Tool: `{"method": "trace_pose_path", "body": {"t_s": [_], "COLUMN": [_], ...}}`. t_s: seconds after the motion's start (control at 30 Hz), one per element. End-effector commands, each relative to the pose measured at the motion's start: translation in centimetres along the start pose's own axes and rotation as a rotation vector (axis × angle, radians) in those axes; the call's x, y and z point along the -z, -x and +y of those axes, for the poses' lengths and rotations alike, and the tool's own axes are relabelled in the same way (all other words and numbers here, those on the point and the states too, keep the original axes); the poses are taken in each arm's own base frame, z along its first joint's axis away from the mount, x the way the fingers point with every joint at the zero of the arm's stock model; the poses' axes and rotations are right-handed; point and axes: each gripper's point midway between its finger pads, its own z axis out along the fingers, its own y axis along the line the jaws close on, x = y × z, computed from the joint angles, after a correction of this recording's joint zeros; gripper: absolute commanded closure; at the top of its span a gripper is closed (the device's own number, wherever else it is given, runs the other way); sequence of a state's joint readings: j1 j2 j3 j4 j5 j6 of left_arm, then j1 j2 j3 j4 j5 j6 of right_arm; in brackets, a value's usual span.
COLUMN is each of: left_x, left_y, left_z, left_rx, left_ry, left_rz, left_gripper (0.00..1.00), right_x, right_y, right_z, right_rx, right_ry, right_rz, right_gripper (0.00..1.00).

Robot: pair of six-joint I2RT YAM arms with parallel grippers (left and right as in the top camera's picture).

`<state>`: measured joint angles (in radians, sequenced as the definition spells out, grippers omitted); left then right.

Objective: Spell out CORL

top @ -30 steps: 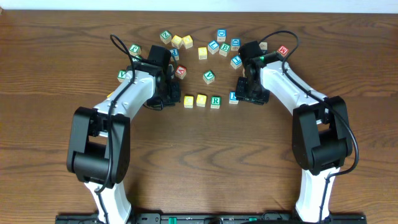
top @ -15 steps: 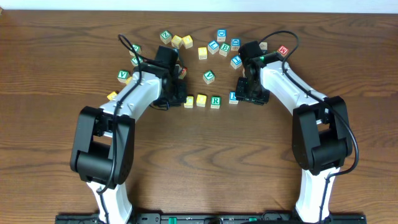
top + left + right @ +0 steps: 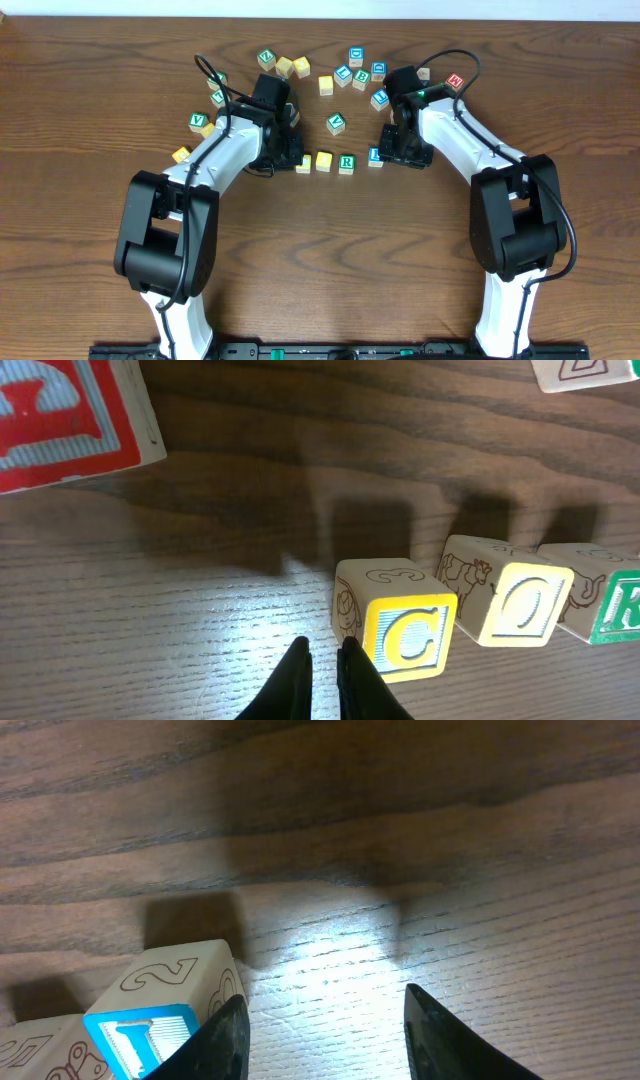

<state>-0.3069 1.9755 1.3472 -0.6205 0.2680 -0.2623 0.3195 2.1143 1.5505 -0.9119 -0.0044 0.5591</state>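
Note:
Four letter blocks stand in a row near the table's middle: yellow C, yellow O, green R and blue L. My left gripper is shut and empty, its tips low at the C block's left side. In the left wrist view the C block, the O block and the R block run to the right. My right gripper is open and empty, just right of the L block, with bare wood between the fingers.
Several loose letter blocks lie scattered at the back, with a green one just behind the row. More lie at the left and a red W block at the right. A red block sits behind the left gripper.
My left arm has swung right, bringing its shut gripper up against the C block's left side. The row of blocks and the right arm have not moved.

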Motion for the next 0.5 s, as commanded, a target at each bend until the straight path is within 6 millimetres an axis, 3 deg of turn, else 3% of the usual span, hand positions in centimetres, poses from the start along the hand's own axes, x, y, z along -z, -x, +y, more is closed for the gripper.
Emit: {"method": "trace_pose_path", "body": {"t_s": [0.0, 0.47], "left_x": [-1.3, -1.6], "left_y": [-1.0, -1.2], "left_z": [-0.3, -1.8], "left_rx": [-0.002, -0.042], "left_ry": [-0.003, -0.015], "left_rz": [0.041, 0.032], "left_gripper": [0.9, 0.9], "right_x": [-0.3, -0.3], "right_y": [0.2, 0.1], "right_z": [-0.4, -0.5], "right_rx": [-0.019, -0.012], "right_ry": [-0.006, -0.009], "right_rz": [0.004, 0.009], "right_gripper": [0.56, 0.56]}}
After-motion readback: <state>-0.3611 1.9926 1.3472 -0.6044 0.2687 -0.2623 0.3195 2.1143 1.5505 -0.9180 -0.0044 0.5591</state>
